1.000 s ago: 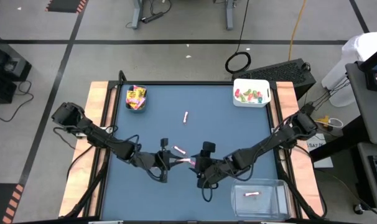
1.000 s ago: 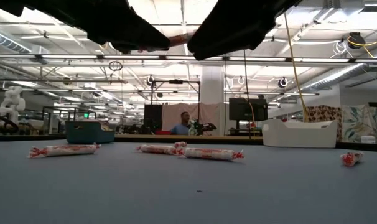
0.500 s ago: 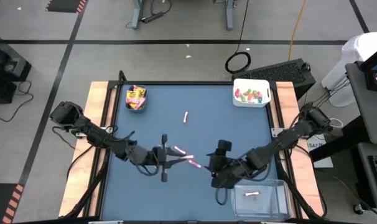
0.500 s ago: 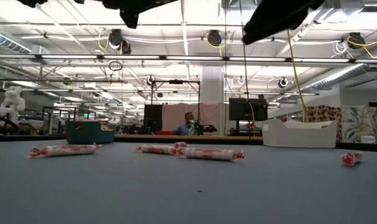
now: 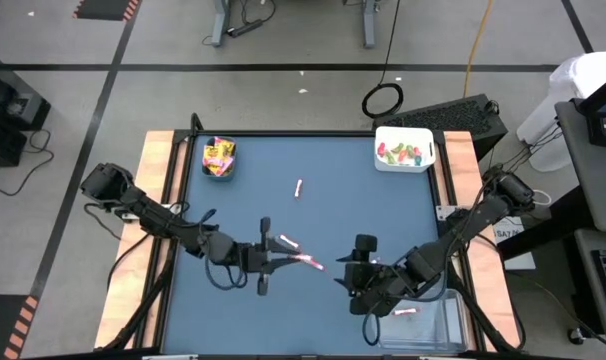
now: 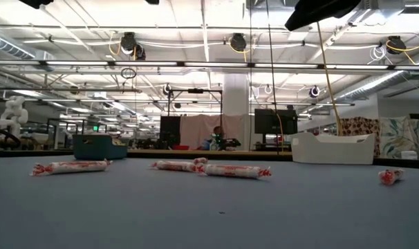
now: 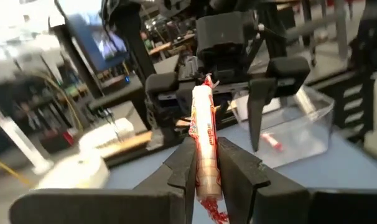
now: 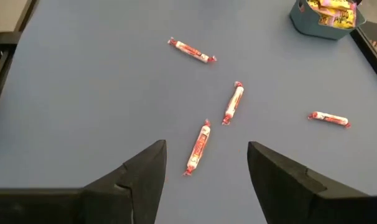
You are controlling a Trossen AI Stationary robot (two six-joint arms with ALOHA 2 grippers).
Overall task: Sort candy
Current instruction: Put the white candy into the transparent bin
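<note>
From my chair, left side first: the teal bin [image 5: 219, 160] with the yellow packets [image 5: 218, 154] sits at the desk's [image 5: 383, 210] far left corner, same as a second ago. The left end effector [image 5: 283, 257] is up off the desk near the front-middle, pressed together on a pink-white stick [image 7: 205, 143]. It has risen and turned a bit.

Only the left wrist view shows that grip properly: stick upright between the two fingers [image 7: 183, 168], with the right arm and the clear bin [image 7: 300, 118] beyond it. From above it's just a pink sliver.

Loose sticks on the desk: one near the far middle [image 5: 298, 187], one beside the left end effector [image 5: 289, 240], and the right wrist view counts four lying well apart [image 8: 198, 147]. The low view lines three up on the blue surface [image 6: 235, 171], plus a small red-wrapped piece [image 6: 390, 176] off to the right.

What changed: the right end effector [image 5: 351, 272] has swung away from the left one toward the clear bin [image 5: 443, 318] at the front right, fingers spread, holding nothing. That bin has one stick [image 5: 404, 311] in it. The white bin [image 5: 404, 149] with green and red pieces sits far right.
</note>
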